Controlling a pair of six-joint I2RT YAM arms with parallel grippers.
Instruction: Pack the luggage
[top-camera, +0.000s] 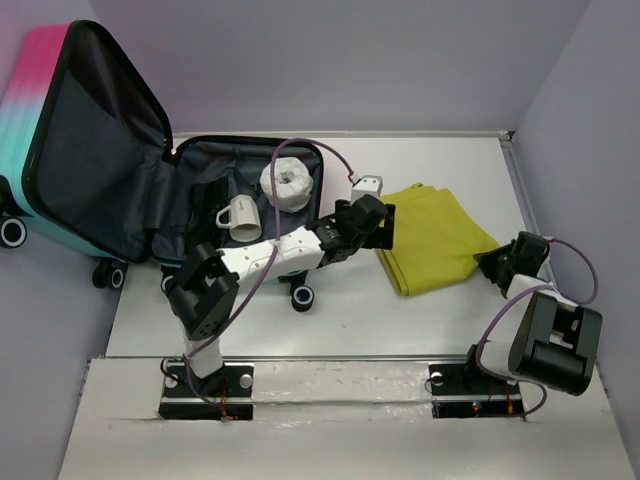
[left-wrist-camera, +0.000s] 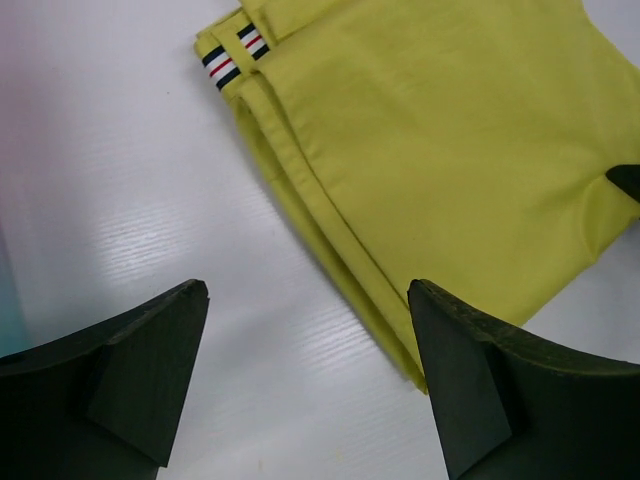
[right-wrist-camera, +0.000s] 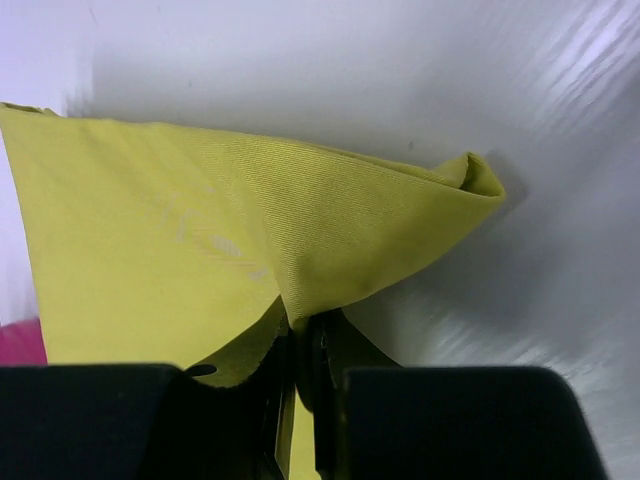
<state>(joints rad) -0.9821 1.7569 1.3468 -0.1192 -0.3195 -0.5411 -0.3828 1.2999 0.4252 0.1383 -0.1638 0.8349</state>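
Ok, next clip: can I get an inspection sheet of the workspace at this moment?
Surface: white table.
Job's things: luggage lies open, lid leaning by the left wall; white mug and paper roll inside; folded yellow-green garment on the table beside it.
Clutter: none seen.
Grippers: left tool open at the garment's edge; right tool shut on a garment corner.
Cables: purple cables loop along both arms.
Surroundings: plain pale walls; nothing else seen.

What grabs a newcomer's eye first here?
An open suitcase sits on the left, holding a white mug and a paper roll. Right of it lies a folded yellow-green cloth: the right gripper pinches its right corner, and the left gripper hovers open at its left edge.
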